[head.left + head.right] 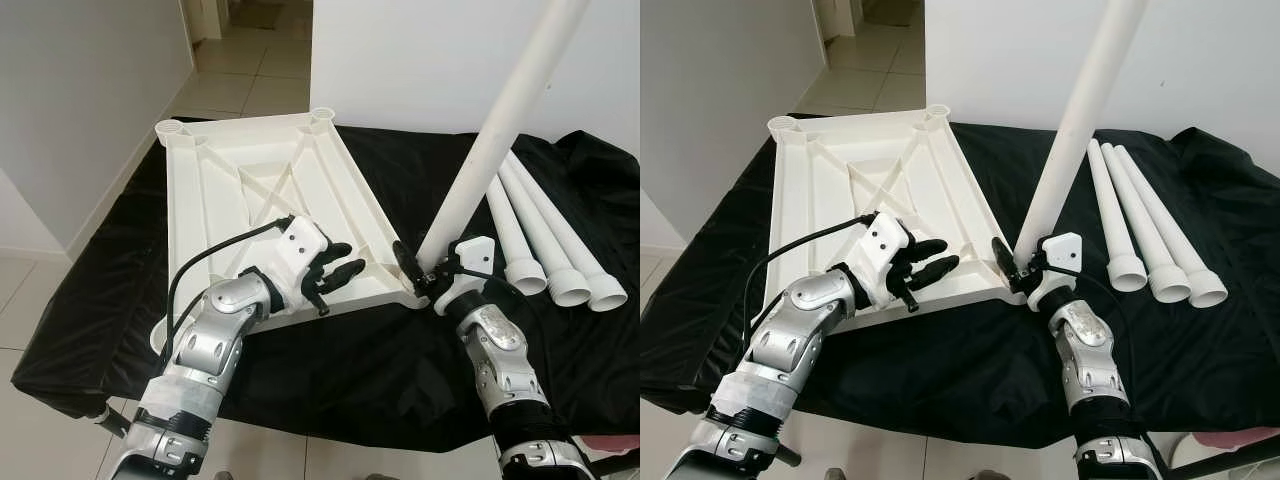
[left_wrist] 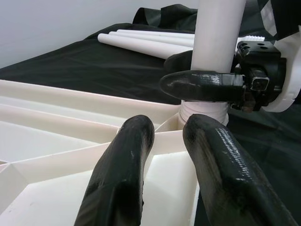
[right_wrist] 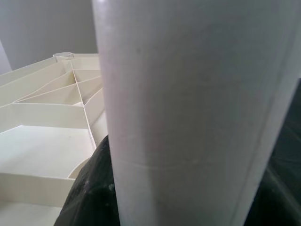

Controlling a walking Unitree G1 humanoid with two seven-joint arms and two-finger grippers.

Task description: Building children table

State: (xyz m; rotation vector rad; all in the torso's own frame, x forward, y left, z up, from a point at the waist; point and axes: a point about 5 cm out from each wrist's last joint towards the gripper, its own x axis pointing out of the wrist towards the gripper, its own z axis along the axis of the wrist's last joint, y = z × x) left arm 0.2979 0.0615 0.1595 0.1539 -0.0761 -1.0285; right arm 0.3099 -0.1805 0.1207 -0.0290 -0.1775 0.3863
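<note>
At near right corner socket of upturned white ribbed plastic tabletop on black-draped worktop, right claw pinches tilted white plastic tube leg. Straighten leg upright before pressing down; left claw, spread, should brace tabletop.

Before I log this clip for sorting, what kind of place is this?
Probably a room in a home, set up as an assembly spot: tiled floor and plain white walls, with a black cloth spread under an upturned white tabletop and loose white legs.
</note>
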